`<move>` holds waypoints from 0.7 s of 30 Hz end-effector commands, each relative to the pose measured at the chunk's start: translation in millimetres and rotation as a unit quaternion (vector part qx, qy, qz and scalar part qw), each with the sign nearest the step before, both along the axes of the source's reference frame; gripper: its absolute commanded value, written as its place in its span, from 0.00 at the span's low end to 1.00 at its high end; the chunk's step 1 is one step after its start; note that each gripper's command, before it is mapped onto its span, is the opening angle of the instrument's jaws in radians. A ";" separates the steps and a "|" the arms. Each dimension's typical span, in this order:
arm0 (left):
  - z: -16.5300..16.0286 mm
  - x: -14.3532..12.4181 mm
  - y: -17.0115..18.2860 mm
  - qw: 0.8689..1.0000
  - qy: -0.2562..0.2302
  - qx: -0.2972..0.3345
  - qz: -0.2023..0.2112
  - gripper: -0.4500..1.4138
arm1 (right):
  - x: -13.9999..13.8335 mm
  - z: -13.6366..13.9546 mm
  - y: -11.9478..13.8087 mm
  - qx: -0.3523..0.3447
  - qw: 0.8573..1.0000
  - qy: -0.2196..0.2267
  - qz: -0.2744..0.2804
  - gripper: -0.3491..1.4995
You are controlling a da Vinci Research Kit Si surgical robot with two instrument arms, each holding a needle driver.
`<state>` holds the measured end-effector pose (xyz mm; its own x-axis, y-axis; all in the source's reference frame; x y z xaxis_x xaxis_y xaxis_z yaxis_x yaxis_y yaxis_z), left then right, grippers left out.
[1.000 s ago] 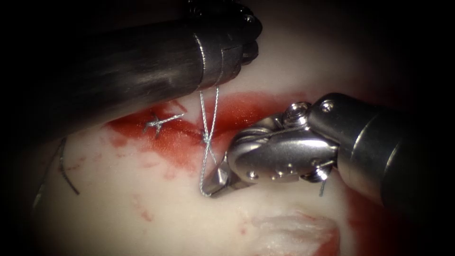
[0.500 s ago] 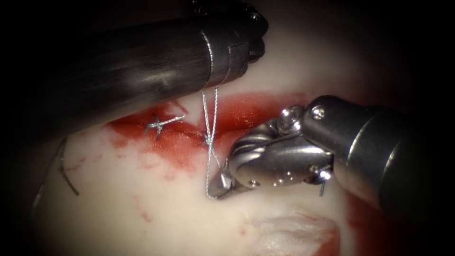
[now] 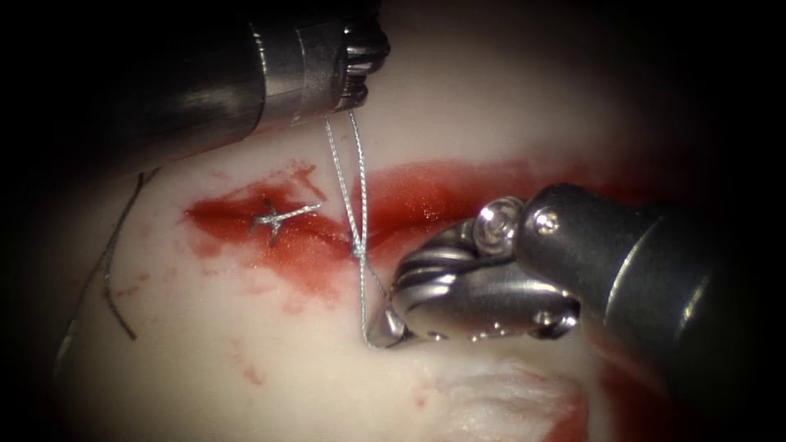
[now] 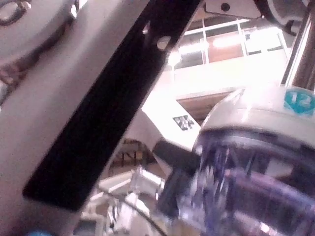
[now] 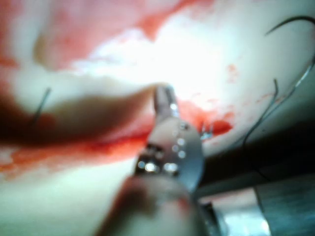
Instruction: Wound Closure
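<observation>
Holding thread (image 3: 361, 278): right hand (image 3: 385, 329) below cut; left hand (image 3: 348, 102) above.

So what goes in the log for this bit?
left tool: holds thread | right tool: holds thread | needle: lying loose on tissue, left of cut

We see two taut strands of thread (image 3: 354, 192) crossing the cut (image 3: 426, 192) between the left tool (image 3: 352, 61) and the right tool (image 3: 385, 327) (a thin fence). Pale tissue (image 3: 246, 385) toward the endoscope view's bottom left lies open, past the loose dark thread (image 3: 110, 278).
</observation>
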<state>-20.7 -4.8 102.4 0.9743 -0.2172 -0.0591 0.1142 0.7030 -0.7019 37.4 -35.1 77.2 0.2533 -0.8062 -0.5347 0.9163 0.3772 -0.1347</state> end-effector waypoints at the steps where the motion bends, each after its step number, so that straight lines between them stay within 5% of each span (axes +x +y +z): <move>1: -1.4 0.1 0.8 0.999 -0.044 0.004 -0.017 0.00 | 0.4 -1.0 1.5 0.005 0.998 -0.014 0.067 0.22; 3: -3.5 1.3 -0.1 0.990 -0.134 0.021 -0.046 0.00 | 0.1 -2.2 2.4 0.032 0.986 -0.047 0.156 0.15; 5: -5.0 2.3 -0.7 0.975 -0.201 0.054 -0.078 0.00 | -0.2 -3.6 3.8 0.081 0.954 -0.100 0.270 0.19; 6: -5.0 2.3 -0.7 0.975 -0.201 0.054 -0.078 0.00 | -0.2 -3.6 3.8 0.081 0.954 -0.100 0.270 0.19; 7: -6.4 3.5 -2.0 0.940 -0.295 0.099 -0.138 0.00 | -0.7 -5.3 5.6 0.125 0.900 -0.146 0.392 0.34; 9: -6.7 3.9 -2.4 0.930 -0.321 0.105 -0.145 0.00 | -1.0 -5.7 6.0 0.131 0.886 -0.148 0.420 0.33; 11: -6.8 4.9 -3.5 0.910 -0.367 0.126 -0.149 0.00 | -1.7 -6.5 6.8 0.125 0.850 -0.146 0.491 0.51; 12: -6.8 4.9 -3.5 0.910 -0.367 0.126 -0.149 0.00 | -1.7 -6.5 6.8 0.125 0.850 -0.146 0.491 0.51; 13: -6.7 5.6 -4.2 0.889 -0.404 0.138 -0.164 0.00 | -1.9 -6.8 6.9 0.129 0.824 -0.145 0.532 0.67; 14: -6.7 5.6 -4.2 0.889 -0.404 0.138 -0.164 0.00 | -1.9 -6.8 6.9 0.129 0.824 -0.145 0.532 0.67; 16: -5.9 6.8 -6.0 0.859 -0.452 0.161 -0.176 0.00 | -1.8 -6.9 6.4 0.154 0.785 -0.136 0.585 0.70; 18: -5.7 7.0 -6.3 0.855 -0.460 0.164 -0.177 0.00 | -1.7 -6.9 6.3 0.159 0.778 -0.133 0.593 0.71; 21: -5.5 7.4 -6.6 0.829 -0.496 0.186 -0.182 0.00 | -0.5 -6.0 5.4 0.228 0.680 -0.102 0.690 0.70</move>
<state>-12.7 -12.5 97.2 0.4472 -0.6667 0.5963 0.7544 0.6393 0.1491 36.1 -30.5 71.0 0.6892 0.5341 -0.4896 -0.3884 0.8428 0.3726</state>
